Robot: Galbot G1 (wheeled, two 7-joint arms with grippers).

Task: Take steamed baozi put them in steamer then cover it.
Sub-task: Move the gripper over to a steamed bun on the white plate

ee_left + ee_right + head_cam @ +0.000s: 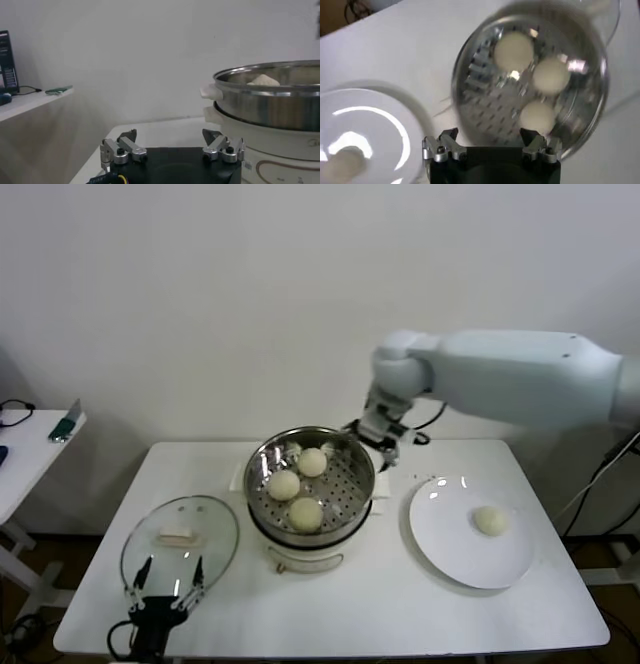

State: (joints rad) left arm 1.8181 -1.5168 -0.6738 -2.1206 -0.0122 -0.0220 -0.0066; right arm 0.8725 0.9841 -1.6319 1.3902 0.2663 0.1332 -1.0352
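the left tool (167, 590) hangs at the bench's (330, 614) near edge, about 7 o'clock, fingers spread wide and empty, its tips over the near rim of the glass cover (180, 541), which lies flat on the bench with its cream handle up. at centre the steamer (311, 484) holds three steamed baozi (306, 513) on its perforated tray. at 3 o'clock a white plate (470, 530) carries the fourth bun (490, 520). farthest, the right tool (491, 145) hovers above the steamer's far rim, fingers wide, holding nothing.
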